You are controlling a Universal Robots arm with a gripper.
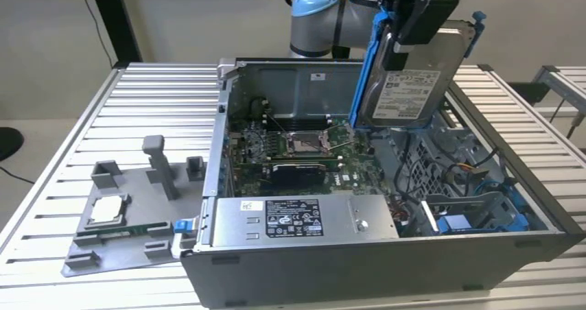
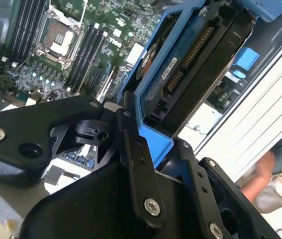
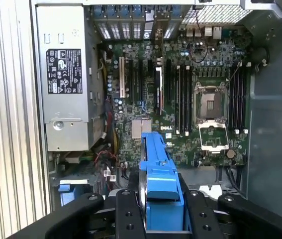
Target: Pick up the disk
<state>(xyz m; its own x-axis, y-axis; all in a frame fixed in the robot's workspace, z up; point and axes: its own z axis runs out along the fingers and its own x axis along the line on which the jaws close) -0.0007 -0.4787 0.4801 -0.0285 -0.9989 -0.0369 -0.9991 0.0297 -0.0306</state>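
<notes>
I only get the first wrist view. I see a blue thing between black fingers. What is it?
Observer: The blue bracket of the disk. In the exterior view the gripper holds it above the open computer case.
Operator: Is it lying flat?
Observer: No, it hangs on edge, white label facing the exterior camera.
Operator: Anything next to the case?
Observer: A grey holder carrying a CPU chip, at the exterior view's left.

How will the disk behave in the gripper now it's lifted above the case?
The disk looks like rigid metal, so it likely won't flex. It is probably dense for its size. The gripper is clamped on the blue plastic bracket at one end, so the hanging drive may swing or slip if jolted.
</notes>
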